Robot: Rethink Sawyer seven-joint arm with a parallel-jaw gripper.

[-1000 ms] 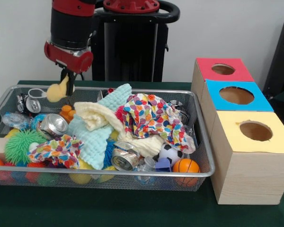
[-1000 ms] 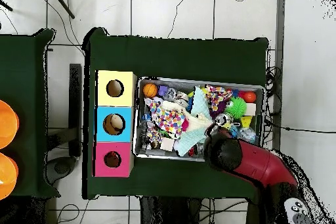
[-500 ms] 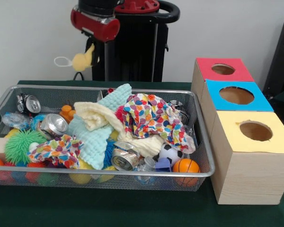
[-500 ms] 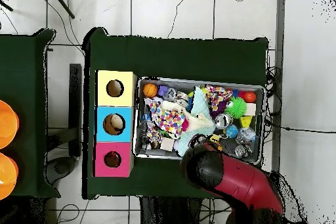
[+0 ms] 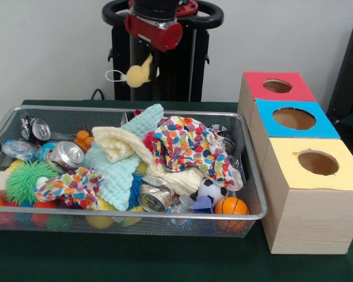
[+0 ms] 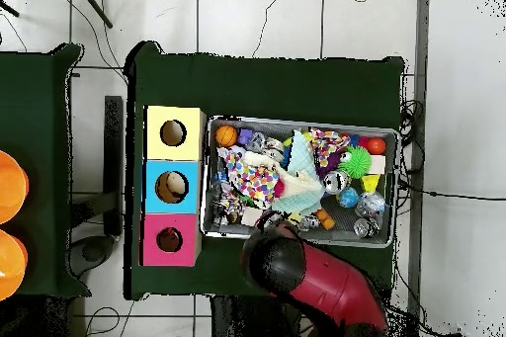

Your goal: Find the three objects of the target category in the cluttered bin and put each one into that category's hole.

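Claw (image 5: 148,61) clamped on a small fuzzy yellow toy (image 5: 138,73) with a white loop, hanging in the air above the far edge of the wire-mesh bin (image 5: 135,216). Bin contents left to right: spiky green ball (image 5: 27,179), shiny metal can (image 5: 66,154), pale waffle-weave cloth (image 5: 115,161), polka-dot fabric (image 5: 191,147), small football (image 5: 211,190), orange basketball (image 5: 230,206). Right, on the green surface (image 5: 165,261): three wooden boxes, each with one round hole, topped red (image 5: 276,86), blue (image 5: 294,118), yellow (image 5: 317,163).
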